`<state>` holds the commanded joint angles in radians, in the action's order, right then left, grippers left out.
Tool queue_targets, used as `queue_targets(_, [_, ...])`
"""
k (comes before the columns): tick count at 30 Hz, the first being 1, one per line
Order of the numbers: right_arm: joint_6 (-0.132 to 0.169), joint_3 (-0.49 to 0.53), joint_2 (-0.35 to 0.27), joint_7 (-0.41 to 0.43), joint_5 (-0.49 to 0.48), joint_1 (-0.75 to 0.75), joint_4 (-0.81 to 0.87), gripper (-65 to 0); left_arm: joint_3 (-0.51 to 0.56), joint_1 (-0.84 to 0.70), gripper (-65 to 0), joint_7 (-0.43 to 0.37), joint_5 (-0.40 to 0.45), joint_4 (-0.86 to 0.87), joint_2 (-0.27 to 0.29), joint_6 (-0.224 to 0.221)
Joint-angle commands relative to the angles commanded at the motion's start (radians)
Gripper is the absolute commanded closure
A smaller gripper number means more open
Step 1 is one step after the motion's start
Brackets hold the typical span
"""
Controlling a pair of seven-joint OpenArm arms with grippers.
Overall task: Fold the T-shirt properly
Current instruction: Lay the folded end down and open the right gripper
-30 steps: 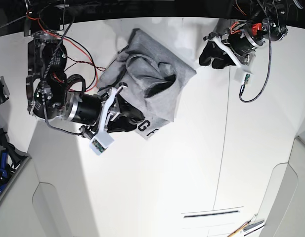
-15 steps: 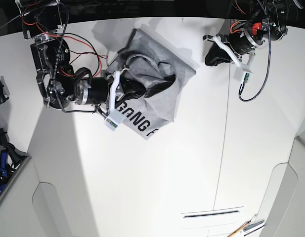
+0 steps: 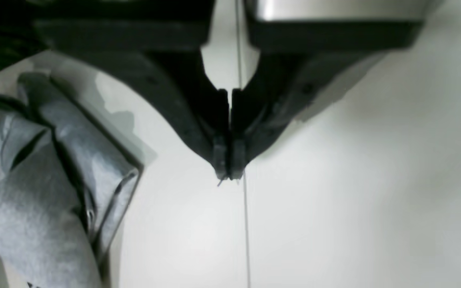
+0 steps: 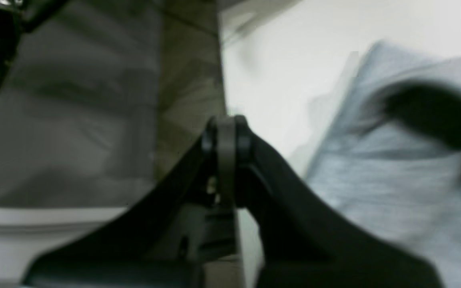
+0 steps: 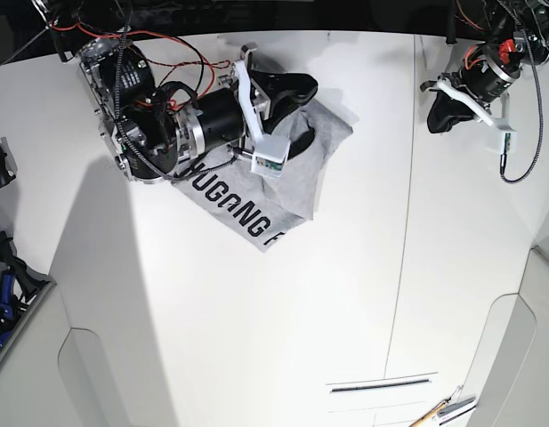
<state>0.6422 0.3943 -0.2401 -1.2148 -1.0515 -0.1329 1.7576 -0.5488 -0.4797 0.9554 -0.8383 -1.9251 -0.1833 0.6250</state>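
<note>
The heather-grey T-shirt [image 5: 296,191] lies crumpled at the back middle of the white table, with black lettering facing up along its front left edge. My right gripper [image 5: 301,89] is over the shirt's far part, shut with nothing between its fingertips [image 4: 225,132]. The shirt [image 4: 374,180] lies below it to the right. My left gripper [image 5: 437,120] is shut and empty at the back right, apart from the shirt. In the left wrist view it [image 3: 228,172] hovers over bare table, with the shirt [image 3: 34,208] off to the left.
A table seam [image 5: 406,231] runs front to back, right of the shirt. A narrow slot [image 5: 381,384] and an orange-handled tool [image 5: 448,411] are at the front right. Dark gear [image 5: 3,285] sits off the left edge. The right arm's body [image 5: 141,116] covers the back left.
My right gripper swept from the shirt's front left edge up and right across it, leaving the shirt as it lay and no longer hiding the lettering. My left gripper moved right, away from the shirt.
</note>
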Motion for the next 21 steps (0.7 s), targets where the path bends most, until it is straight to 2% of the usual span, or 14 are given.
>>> queue_targets(2, [-0.015, -0.077, 0.019, 0.079, 0.096, 0.0, 0.009, 0.0, 0.0, 0.0, 0.0, 0.003, 0.0, 0.0, 0.0, 0.0])
queue_targets(4, [-0.029, -0.177, 0.046, 0.129, 0.15, 0.0, 0.008, 0.0, 0.0, 0.0, 0.0, 0.004, 0.0, 0.0, 0.0, 0.0])
queue_targets(7, [-0.037, -0.33, 0.075, 0.145, 0.185, -0.005, 0.007, 0.0, 0.0, 0.0, 0.0, 0.007, -0.013, 0.0, 0.0, 0.0])
queue_targets(11, [-0.037, -0.463, 0.067, 0.145, 0.225, -0.005, -0.02, 0.0, 0.0, 0.0, 0.0, 0.007, -0.05, 0.0, 0.0, 0.0])
queue_targets(16, [-0.036, -0.496, 0.061, 0.145, 0.237, -0.005, -0.18, 0.0, 0.0, 0.0, 0.0, 0.013, -0.064, 0.0, 0.0, 0.0])
queue_targets(21, [-0.024, -0.461, 0.061, 0.18, 0.11, -0.005, -0.314, 0.0, 0.0, 0.0, 0.0, 0.022, -0.064, 0.0, 0.0, 0.0])
